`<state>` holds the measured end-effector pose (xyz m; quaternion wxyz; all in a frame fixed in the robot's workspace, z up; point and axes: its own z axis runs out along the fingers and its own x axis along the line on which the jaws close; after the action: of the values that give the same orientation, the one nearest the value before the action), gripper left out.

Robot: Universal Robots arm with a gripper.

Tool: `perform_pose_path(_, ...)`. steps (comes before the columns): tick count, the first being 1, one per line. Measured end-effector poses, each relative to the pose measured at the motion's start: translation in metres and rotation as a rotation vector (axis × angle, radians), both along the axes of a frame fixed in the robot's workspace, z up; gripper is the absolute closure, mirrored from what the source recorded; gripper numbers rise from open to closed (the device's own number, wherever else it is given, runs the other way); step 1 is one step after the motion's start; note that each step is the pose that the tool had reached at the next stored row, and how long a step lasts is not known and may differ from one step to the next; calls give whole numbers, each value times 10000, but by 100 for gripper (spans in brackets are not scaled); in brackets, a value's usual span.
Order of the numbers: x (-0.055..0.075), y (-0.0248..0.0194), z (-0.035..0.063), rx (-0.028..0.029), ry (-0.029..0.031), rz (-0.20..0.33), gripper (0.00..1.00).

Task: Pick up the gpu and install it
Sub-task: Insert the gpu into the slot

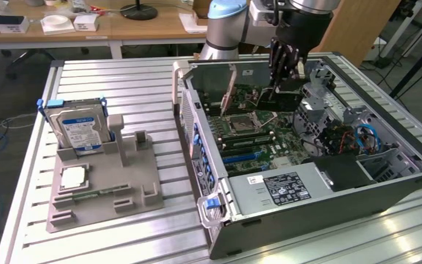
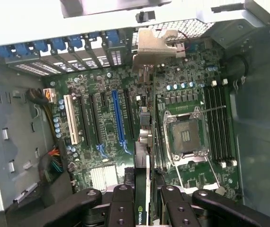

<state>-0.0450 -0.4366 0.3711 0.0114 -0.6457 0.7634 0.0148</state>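
Pincer (image 1: 281, 81) is down inside the open PC case (image 1: 387, 181), clenched on the gpu (image 1: 283, 102). The card hangs straight below it, over the board.

From the wrist view, the pincer (image 2: 144, 201) has one black finger (image 2: 122, 201) on each flat side of the gpu (image 2: 145, 156). The card is edge-on and runs straight out from the grip. A green logo sits on the card edge right between the fingers. The far end carries the silver bracket (image 2: 153, 41), close to the case's rear wall by the row of blue clips (image 2: 59, 43).

The card stands upright over the motherboard (image 2: 106, 137), between the blue slot (image 2: 118, 118) and the CPU socket (image 2: 186, 137). Can't tell whether its edge is in a slot or just above one.

Counts:
- **Robot:** one arm (image 1: 226, 27), one pincer, one gpu.
- **On the board:** one white slot (image 2: 70, 118), one blue slot, one CPU socket, and memory slots (image 2: 219, 125) on both sides of the socket.
- **In the case:** one power supply (image 1: 277, 190) with a black label, at the near end.
- **On the bench (image 1: 123, 82):** one case and one grey fixture (image 1: 123, 181), set close beside it on the exterior view's left.
- **On the fixture:** one hard drive (image 1: 79, 129) standing upright, one CPU chip (image 1: 72, 177) lying flat, and one memory stick (image 1: 97, 193) standing on its long edge just beside the chip.
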Motion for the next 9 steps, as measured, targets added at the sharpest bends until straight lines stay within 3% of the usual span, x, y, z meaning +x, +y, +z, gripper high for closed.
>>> perform_pose_path(9,0,2,-10,21,0,610,74)
